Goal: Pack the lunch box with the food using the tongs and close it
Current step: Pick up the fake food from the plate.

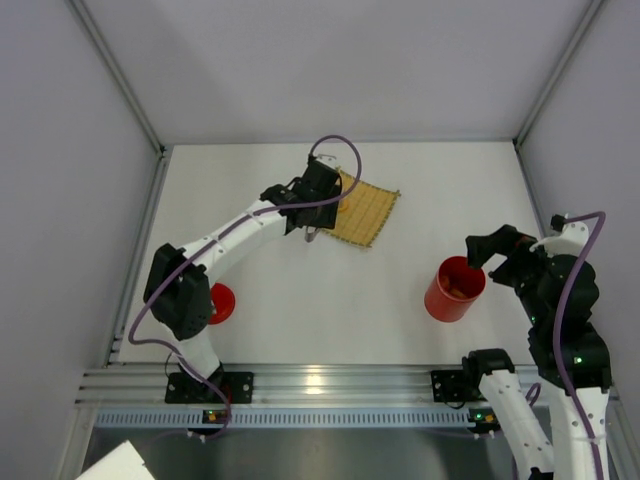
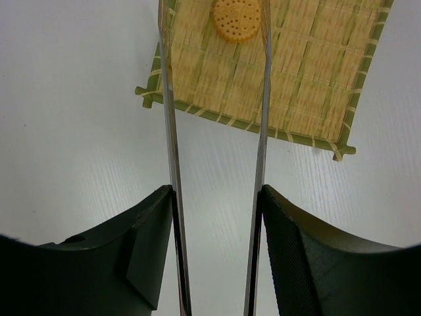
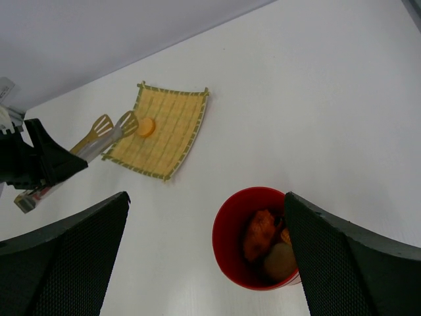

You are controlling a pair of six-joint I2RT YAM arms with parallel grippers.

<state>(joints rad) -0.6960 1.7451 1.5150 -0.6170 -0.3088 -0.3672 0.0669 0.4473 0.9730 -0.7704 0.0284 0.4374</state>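
We take the mat [image 1: 372,215] as our mark. On it lies one food piece [image 2: 237,18], and the tongs [image 2: 172,164] come in over the mat's left edge, one arm on either side of that piece. Right of the mat and nearer the arm bases, well apart, stands the lunch box [image 1: 450,298] with more food [image 3: 260,234] in it. Left of the mat, also nearer, lies the lid [image 1: 221,303].

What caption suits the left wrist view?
Left gripper holds silvery metal tongs astride round orange biscuit on yellow woven mat.
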